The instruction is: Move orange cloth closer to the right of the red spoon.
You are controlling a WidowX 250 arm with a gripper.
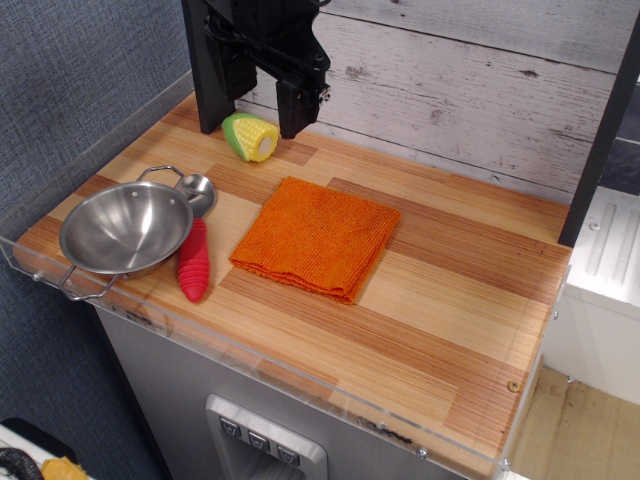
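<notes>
The orange cloth (318, 238) lies flat and square on the wooden table, just right of the red spoon (193, 262), with a narrow gap between them. The spoon's ribbed red handle points toward the front edge, and its silver bowl sits at the far end beside the steel bowl. My gripper (270, 100) hangs raised at the back, above and behind the cloth, near the toy corn. Its jaws stand apart and hold nothing.
A steel two-handled bowl (127, 228) sits at the left, touching the spoon. A yellow-green toy corn (250, 136) lies at the back. A black post (205, 70) stands at the back left. A clear plastic rim (300, 385) runs along the front edge.
</notes>
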